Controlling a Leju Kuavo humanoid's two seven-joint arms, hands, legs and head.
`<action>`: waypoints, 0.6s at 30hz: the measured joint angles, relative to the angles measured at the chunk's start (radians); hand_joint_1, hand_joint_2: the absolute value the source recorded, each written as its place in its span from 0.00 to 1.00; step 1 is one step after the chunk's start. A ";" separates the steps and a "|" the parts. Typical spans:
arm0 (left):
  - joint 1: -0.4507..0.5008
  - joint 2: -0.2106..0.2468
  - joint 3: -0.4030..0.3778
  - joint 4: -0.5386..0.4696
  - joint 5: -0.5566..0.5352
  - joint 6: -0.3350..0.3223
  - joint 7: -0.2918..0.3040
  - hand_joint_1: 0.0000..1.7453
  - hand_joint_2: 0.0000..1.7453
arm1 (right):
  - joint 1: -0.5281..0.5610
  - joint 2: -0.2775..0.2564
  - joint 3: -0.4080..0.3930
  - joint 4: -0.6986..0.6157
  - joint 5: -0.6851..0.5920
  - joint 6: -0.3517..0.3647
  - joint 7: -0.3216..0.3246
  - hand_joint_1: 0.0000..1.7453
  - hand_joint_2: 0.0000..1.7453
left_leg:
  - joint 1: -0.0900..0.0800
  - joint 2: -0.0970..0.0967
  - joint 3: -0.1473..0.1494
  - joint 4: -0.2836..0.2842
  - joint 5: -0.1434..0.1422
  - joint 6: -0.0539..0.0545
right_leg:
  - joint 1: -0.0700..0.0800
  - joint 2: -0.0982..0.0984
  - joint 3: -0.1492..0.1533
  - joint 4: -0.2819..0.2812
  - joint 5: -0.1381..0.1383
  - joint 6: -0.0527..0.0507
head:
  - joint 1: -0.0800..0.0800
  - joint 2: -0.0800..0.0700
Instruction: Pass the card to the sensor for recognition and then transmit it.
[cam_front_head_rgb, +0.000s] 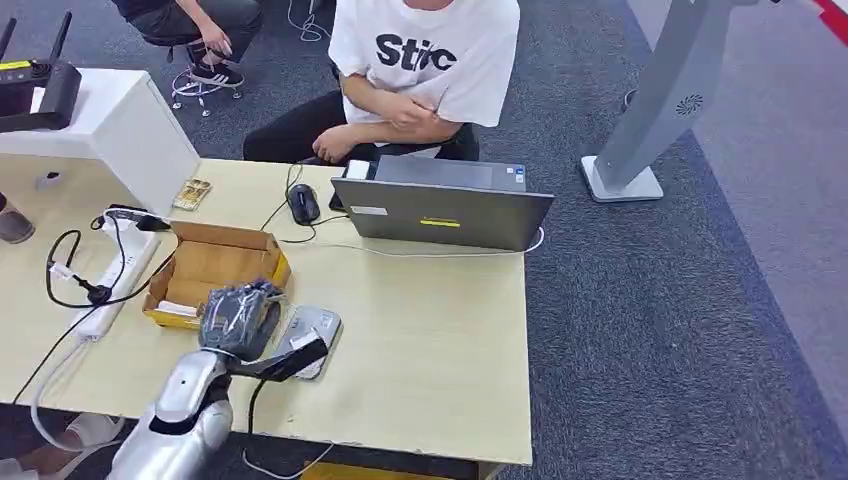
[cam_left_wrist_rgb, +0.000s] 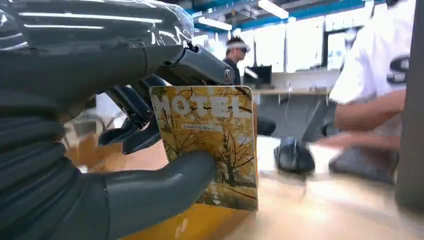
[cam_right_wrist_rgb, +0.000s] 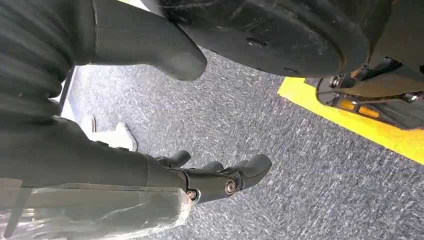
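From the head view the left hand (cam_front_head_rgb: 240, 318) hovers at the open brown cardboard box (cam_front_head_rgb: 215, 270), beside the flat grey sensor pad (cam_front_head_rgb: 308, 336); up close, its thumb and fingers pinch the yellow tree-printed hotel card (cam_left_wrist_rgb: 210, 145). The right hand (cam_right_wrist_rgb: 220, 177) hangs over grey carpet, fingers loosely apart, holding nothing.

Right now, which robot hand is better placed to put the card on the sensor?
Left. The left robot hand already pinches the card above the table, right beside the grey sensor. The right robot hand hangs over the carpet, holding nothing.
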 joint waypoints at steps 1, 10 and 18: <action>-0.017 0.006 0.006 -0.021 0.005 0.006 -0.003 1.00 1.00 | 0.000 0.000 0.001 0.000 0.000 0.000 0.000 0.00 1.00 | 0.000 0.000 0.000 0.000 0.000 0.000 | 0.000 0.000 0.000 0.000 0.000 0.000 | 0.000 0.000; -0.179 0.064 0.072 -0.182 0.048 0.008 -0.010 1.00 1.00 | 0.000 0.000 0.023 0.000 0.008 -0.007 -0.005 0.00 1.00 | 0.000 0.000 0.000 0.000 0.000 0.000 | 0.000 0.000 0.000 0.000 0.000 0.000 | 0.000 0.000; -0.264 0.121 0.100 -0.229 0.012 0.008 0.004 1.00 1.00 | 0.000 0.001 0.044 0.000 0.017 -0.010 0.000 0.00 1.00 | 0.000 0.000 0.000 0.000 0.000 0.000 | 0.000 0.000 0.000 0.000 0.000 0.000 | 0.000 0.000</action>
